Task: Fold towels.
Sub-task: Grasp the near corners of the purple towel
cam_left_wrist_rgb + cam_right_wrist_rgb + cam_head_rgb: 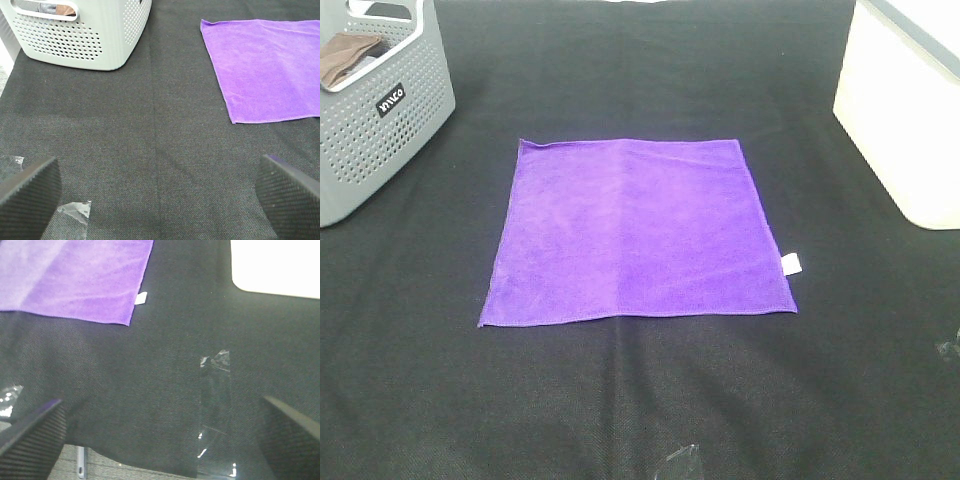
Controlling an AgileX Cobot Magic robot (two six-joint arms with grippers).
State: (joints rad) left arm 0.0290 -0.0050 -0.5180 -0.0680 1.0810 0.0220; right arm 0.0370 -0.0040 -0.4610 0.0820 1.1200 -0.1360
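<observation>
A bright purple towel (635,230) lies flat and unfolded in the middle of the black table cover, with a small white tag (791,264) at its right edge. Its near left corner shows in the left wrist view (265,70), and its near right corner with the tag shows in the right wrist view (75,280). My left gripper (160,200) is open and empty, high over bare cover left of the towel. My right gripper (165,440) is open and empty, over bare cover right of the towel. Neither gripper shows in the exterior high view.
A grey perforated basket (375,110) holding a brown cloth (345,55) stands at the back left; it also shows in the left wrist view (80,35). A white box (905,110) stands at the back right. Clear tape strips (215,405) stick to the cover.
</observation>
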